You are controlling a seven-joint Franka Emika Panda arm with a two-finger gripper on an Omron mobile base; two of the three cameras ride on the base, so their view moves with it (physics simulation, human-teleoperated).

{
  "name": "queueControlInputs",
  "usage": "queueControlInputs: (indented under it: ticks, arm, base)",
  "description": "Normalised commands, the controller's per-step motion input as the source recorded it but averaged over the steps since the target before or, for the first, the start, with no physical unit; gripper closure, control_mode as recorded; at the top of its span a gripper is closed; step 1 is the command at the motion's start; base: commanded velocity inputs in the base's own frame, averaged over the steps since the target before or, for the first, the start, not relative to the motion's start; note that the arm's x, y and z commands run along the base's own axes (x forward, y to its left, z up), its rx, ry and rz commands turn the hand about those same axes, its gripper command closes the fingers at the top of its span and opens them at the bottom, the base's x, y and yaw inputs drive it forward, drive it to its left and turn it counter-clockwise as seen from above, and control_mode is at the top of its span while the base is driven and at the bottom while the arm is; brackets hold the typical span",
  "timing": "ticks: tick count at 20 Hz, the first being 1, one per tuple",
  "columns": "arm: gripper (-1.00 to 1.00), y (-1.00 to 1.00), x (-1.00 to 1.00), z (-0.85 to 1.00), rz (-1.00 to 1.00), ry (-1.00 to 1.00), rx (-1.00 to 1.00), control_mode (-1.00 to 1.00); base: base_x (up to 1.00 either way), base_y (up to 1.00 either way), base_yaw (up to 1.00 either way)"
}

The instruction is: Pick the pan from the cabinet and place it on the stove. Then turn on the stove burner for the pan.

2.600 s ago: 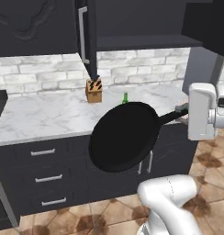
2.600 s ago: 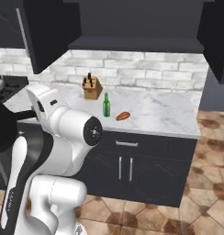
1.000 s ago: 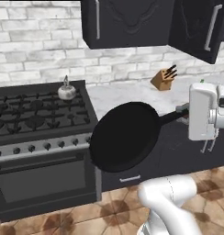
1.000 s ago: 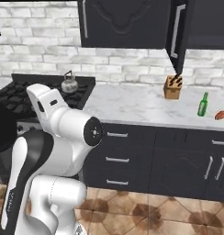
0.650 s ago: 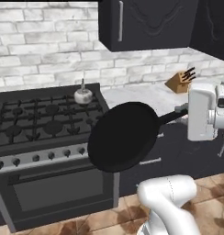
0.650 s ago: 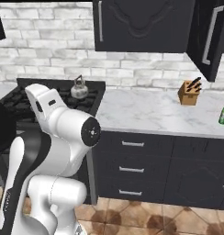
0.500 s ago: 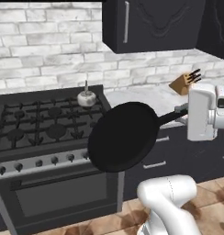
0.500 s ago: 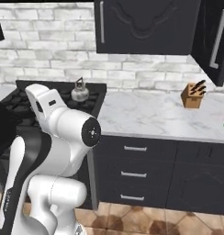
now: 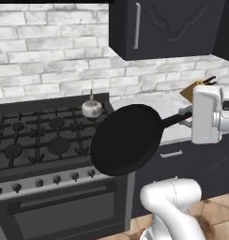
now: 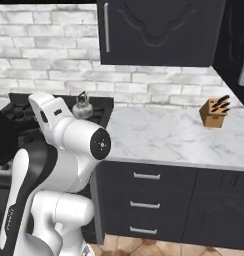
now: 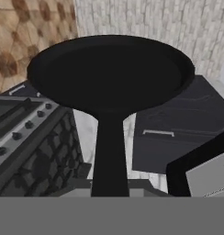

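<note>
Off the front right corner of the stove point(image 9: 41, 140), the pan point(image 9: 126, 139) hangs in the air, carried by its long handle, which runs back to the hand point(image 9: 187, 116) at the right of the left base view. The hand is closed on the end of that handle; in the hand view the handle leads straight out from between the fingertips to the pan's bowl.

By my reading, the carrying step is under way: the pan is out of the cabinet point(image 9: 165, 28) and near the stove, but not yet over a burner. The next move calls for swinging it leftward over the grates, levelling it, and lowering it onto a free burner. The small silver kettle point(image 9: 92, 108) stands at the back right of the stove, so a front or middle burner looks safer. After that comes the matching knob in the row along the stove's front.

The pan is plain matte black, round and shallow with a low rim, wider than a single burner. In the left base view it is tipped so its underside faces the camera. It overlaps the stove's right edge and the dark drawers under the marble bench point(image 10: 174, 135).
</note>
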Motion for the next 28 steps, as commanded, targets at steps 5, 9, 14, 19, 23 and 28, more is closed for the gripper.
queueControlInputs:
  ticks: [5, 9, 14, 19, 23, 28]
  arm:
    - [1.00, 0.00, 0.00, 0.00, 0.00, 0.00, 0.00, 1.00]
    - [1.00, 0.00, 0.00, 0.00, 0.00, 0.00, 0.00, 1.00]
    - [1.00, 0.00, 0.00, 0.00, 0.00, 0.00, 0.00, 1.00]
    - [1.00, 0.00, 0.00, 0.00, 0.00, 0.00, 0.00, 1.00]
    - [1.00, 0.00, 0.00, 0.00, 0.00, 0.00, 0.00, 1.00]
    - [1.00, 0.00, 0.00, 0.00, 0.00, 0.00, 0.00, 1.00]
  base:
    - [0.50, 0.23, 0.00]
    - [0.41, 0.44, 0.00]
    - [0.23, 0.63, 0.00]
    - [0.28, 0.54, 0.00]
    - [0.40, 0.39, 0.00]
    - [0.35, 0.39, 0.00]
